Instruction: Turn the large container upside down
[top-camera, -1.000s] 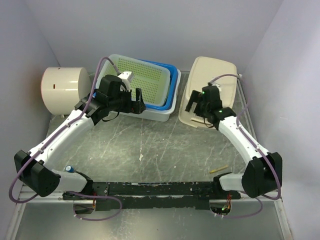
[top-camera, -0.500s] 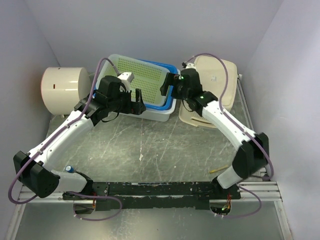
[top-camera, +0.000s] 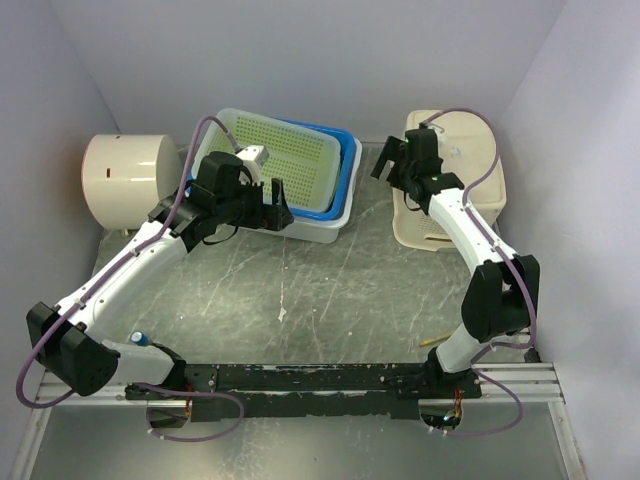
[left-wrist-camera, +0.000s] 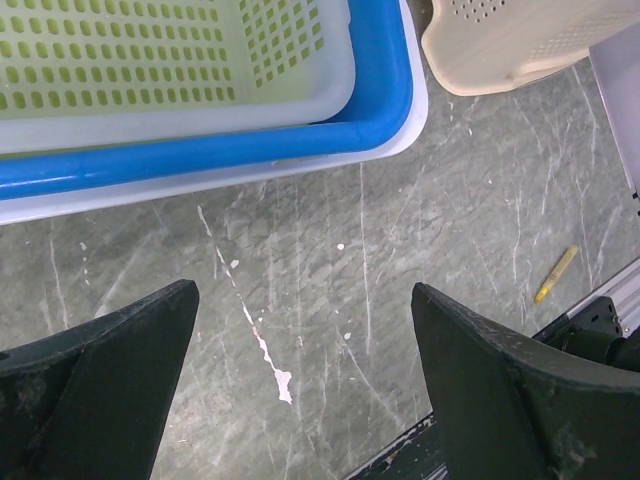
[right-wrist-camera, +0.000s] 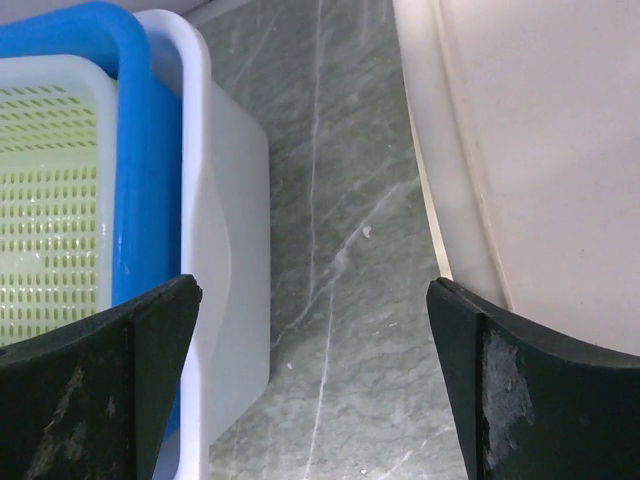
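The large container (top-camera: 455, 150), a beige perforated tub, lies bottom up at the back right by the wall; it also shows in the wrist views (left-wrist-camera: 510, 40) (right-wrist-camera: 540, 130). My right gripper (top-camera: 392, 163) (right-wrist-camera: 315, 380) hangs open over the bare strip of table to the left of the container, holding nothing. On the other side of that strip stands a white tub (top-camera: 310, 228) (right-wrist-camera: 235, 250) with a blue tub (top-camera: 345, 165) and a green basket (top-camera: 280, 150) nested in it. My left gripper (top-camera: 275, 200) (left-wrist-camera: 305, 370) is open and empty above the table, just in front of the white tub.
A cream cylinder (top-camera: 120, 180) lies on its side at the back left. A short yellow stick (top-camera: 437, 339) (left-wrist-camera: 555, 273) rests near the right arm's base. A small blue-topped object (top-camera: 140, 340) sits by the left base. Walls close in on three sides.
My right arm swung from the beige container's near edge to the left, then back toward the gap. The beige container has shifted right toward the wall. The left arm has not moved.
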